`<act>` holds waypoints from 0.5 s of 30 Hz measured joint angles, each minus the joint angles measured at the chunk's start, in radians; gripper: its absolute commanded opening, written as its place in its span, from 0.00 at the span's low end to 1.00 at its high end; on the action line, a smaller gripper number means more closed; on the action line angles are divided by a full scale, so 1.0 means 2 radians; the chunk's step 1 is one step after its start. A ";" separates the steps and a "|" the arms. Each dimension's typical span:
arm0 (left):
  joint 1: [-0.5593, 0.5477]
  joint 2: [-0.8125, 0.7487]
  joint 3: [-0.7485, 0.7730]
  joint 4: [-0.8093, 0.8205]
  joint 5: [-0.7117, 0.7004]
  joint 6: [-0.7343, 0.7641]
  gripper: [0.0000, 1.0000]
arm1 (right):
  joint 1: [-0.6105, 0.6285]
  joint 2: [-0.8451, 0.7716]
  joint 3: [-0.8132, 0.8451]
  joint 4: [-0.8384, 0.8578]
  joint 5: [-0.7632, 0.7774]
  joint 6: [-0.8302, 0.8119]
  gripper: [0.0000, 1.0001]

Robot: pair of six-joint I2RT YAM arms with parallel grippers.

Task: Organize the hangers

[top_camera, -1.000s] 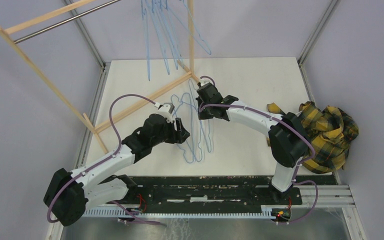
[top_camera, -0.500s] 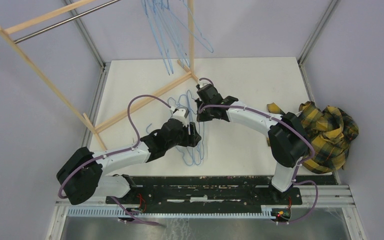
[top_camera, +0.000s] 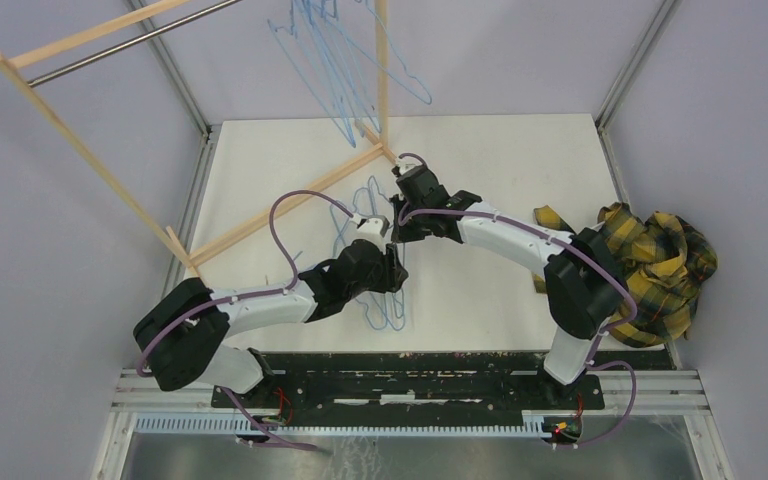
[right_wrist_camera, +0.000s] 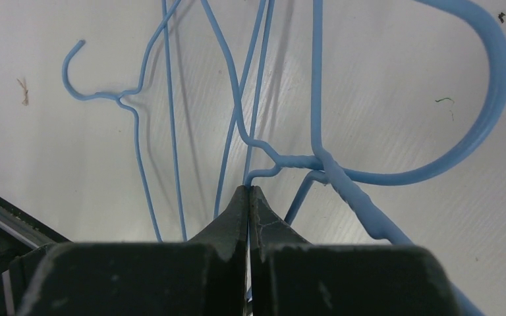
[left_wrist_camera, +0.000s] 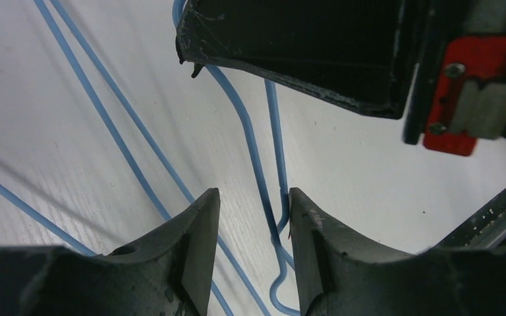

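- Wooden rack [top_camera: 88, 152] stands at the far left of the white surface [top_camera: 500, 170], its metal rod [top_camera: 130, 40] slanting up to the right.
- Light-blue hanging hangers [top_camera: 345, 80] dangle together near the rack's right upright, at the top centre.
- Below them, loose hangers [top_camera: 392, 312] lie flat and overlapping in a pile mid-surface, between the two arms.
- Left claw [left_wrist_camera: 253, 204] sits low over this pile, its jaws apart. Two wires of one hanger run through the gap, close to the right-hand finger and not clamped.
- Right claw [right_wrist_camera: 249, 191] is just beyond it at the far end of the pile, jaws pressed together. Its tips meet a hanger's shoulder wire just beside the twisted neck, and I cannot tell whether wire is pinched.
- Yellow plaid cloth [top_camera: 660, 260] is bunched at the right edge, well apart from the hangers.
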 measured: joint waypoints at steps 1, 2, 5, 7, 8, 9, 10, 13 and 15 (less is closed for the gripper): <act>0.000 0.000 0.000 0.002 -0.002 -0.001 0.46 | 0.000 -0.003 0.000 0.000 -0.001 0.000 0.01; 0.000 0.001 0.000 0.004 -0.003 -0.001 0.45 | 0.000 -0.006 0.000 0.000 -0.002 0.000 0.01; 0.000 0.001 0.000 0.009 -0.005 -0.001 0.42 | 0.000 -0.012 0.000 0.000 -0.004 0.000 0.01; 0.000 0.003 0.000 0.010 -0.005 -0.001 0.39 | 0.000 -0.013 0.000 0.001 -0.007 0.000 0.01; 0.000 0.005 0.000 0.011 -0.005 -0.001 0.36 | 0.000 -0.013 0.000 0.001 -0.009 0.000 0.01; -0.001 0.007 0.000 0.012 -0.005 -0.001 0.31 | 0.000 -0.013 0.000 0.000 -0.012 0.000 0.01; -0.001 0.009 0.000 0.014 -0.005 -0.001 0.25 | 0.000 -0.013 0.000 0.000 -0.013 0.000 0.01; -0.001 0.016 0.000 0.018 -0.005 -0.003 0.04 | 0.000 -0.014 0.000 0.000 -0.016 0.000 0.01; -0.001 0.019 0.000 0.020 -0.005 -0.003 0.03 | 0.000 -0.015 0.000 0.000 -0.016 -0.001 0.01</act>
